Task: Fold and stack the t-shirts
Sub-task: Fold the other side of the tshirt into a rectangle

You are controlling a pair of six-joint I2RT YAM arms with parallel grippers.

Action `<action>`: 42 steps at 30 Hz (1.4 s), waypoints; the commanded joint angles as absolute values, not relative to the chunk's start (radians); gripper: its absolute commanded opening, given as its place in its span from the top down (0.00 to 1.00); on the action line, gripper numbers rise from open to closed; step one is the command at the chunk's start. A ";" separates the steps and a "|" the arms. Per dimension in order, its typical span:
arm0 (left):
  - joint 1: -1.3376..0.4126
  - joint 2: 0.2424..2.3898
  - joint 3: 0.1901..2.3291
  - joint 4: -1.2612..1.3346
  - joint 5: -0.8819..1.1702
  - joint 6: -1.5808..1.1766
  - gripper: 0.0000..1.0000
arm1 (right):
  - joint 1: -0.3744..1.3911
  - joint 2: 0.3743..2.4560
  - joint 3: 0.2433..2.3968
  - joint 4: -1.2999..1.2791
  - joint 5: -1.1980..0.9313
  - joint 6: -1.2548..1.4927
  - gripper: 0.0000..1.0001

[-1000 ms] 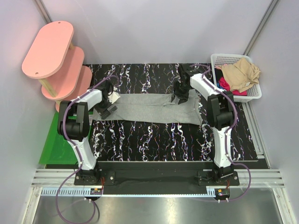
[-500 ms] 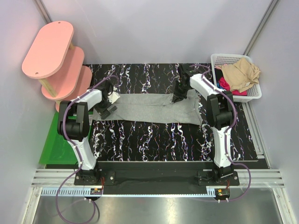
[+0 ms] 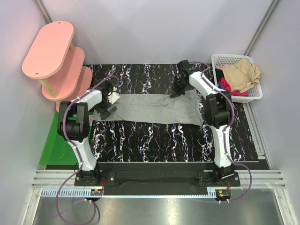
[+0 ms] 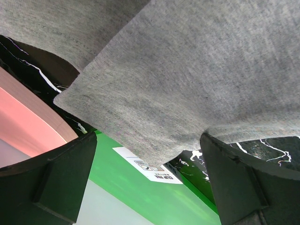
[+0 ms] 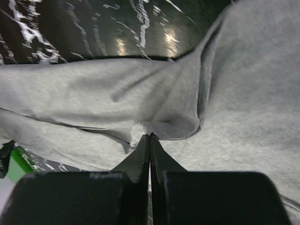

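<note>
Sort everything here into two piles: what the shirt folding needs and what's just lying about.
Job: grey t-shirt; tan shirt and red shirt waiting in the basket; left gripper, open; right gripper, pinching the grey t-shirt's far edge.
Lying about: pink tiered shelf; green mat; white basket.

Black counter (image 3: 150,140) with white marbling, level. Pink three-tier shelf (image 3: 49,49) stands at the counter's far-left corner. Green mat (image 3: 54,145) lies flat along the counter's left edge, near side. White lattice basket (image 3: 226,56) sits at the counter's far-right corner.
</note>
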State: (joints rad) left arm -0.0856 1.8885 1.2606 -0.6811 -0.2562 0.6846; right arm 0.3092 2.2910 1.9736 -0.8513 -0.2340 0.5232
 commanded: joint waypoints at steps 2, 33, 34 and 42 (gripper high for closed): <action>-0.078 1.858 1.261 -0.663 -0.258 0.695 0.01 | 0.307 2.344 2.143 -0.831 -0.334 0.541 1.00; -0.121 1.766 1.423 -0.810 -0.172 0.658 0.01 | 0.247 1.974 1.557 -0.733 -0.196 0.541 0.38; -0.147 1.761 1.425 -0.813 -0.172 0.657 0.01 | 0.247 1.977 1.548 -0.735 -0.189 0.551 0.39; -0.207 1.864 1.477 -0.811 -0.184 0.652 0.01 | 0.239 2.000 1.517 -0.762 -0.137 0.591 0.37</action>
State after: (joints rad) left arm -0.2050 1.8046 1.4063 -0.8036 -0.1921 0.6682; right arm 0.2420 2.0155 1.5223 -0.7792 -0.1894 0.5568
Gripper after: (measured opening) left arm 0.987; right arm 0.611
